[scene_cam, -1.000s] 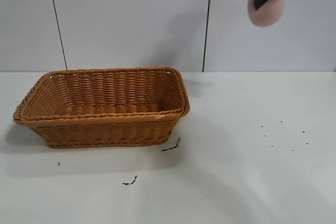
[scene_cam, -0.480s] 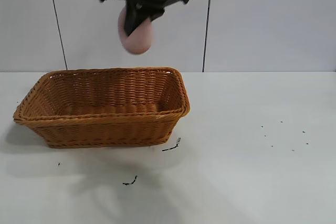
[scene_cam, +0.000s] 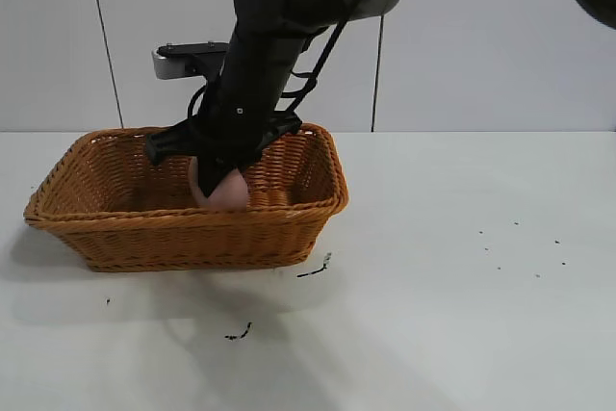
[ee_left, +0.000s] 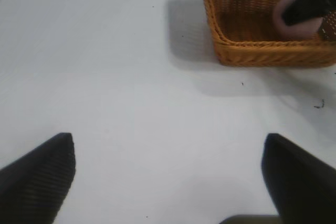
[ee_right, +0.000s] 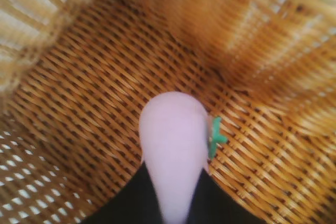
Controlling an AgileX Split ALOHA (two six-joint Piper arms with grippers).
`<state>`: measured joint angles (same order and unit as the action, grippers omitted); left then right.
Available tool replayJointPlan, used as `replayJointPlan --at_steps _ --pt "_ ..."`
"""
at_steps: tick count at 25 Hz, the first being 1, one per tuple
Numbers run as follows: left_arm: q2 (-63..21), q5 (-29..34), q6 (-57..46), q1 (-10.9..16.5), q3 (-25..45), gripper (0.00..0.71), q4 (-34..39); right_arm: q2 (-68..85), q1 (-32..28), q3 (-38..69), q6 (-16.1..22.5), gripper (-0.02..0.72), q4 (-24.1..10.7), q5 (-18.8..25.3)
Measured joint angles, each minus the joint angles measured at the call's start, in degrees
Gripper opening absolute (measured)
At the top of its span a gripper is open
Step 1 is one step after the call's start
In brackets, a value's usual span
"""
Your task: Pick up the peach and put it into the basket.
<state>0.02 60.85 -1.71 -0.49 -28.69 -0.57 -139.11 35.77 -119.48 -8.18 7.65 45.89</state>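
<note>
The orange-brown wicker basket (scene_cam: 106, 228) stands at the table's left. My right gripper (scene_cam: 219, 180) reaches down into it and is shut on the pale pink peach (scene_cam: 227, 192), held low inside, near the right half. In the right wrist view the peach (ee_right: 170, 145) sits between my two black fingers (ee_right: 134, 203) above the woven floor (ee_right: 94, 93), with a small green leaf at its side. My left gripper (ee_left: 168, 177) is open and empty over bare table, far from the basket (ee_left: 247, 51); the peach (ee_left: 286, 17) shows there too.
The white table (scene_cam: 462, 267) stretches to the right of the basket. Small dark specks and bits of debris (scene_cam: 316, 269) lie near the basket's front right corner and further right. A white panelled wall stands behind.
My right arm has carried the peach from high at the right, leftward over the basket, then down into it.
</note>
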Motion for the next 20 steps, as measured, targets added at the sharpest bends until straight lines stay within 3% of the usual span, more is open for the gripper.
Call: replayJointPlan --at_steps 10,20 --pt "0.0 0.0 0.0 0.0 0.0 0.693 0.0 4.08 -2.92 -14.72 3.06 0.688 -0.4 9.4" --pt "0.0 0.0 0.0 0.0 0.0 0.693 0.0 4.42 -23.51 -17.36 3.39 0.696 -1.7 17.73"
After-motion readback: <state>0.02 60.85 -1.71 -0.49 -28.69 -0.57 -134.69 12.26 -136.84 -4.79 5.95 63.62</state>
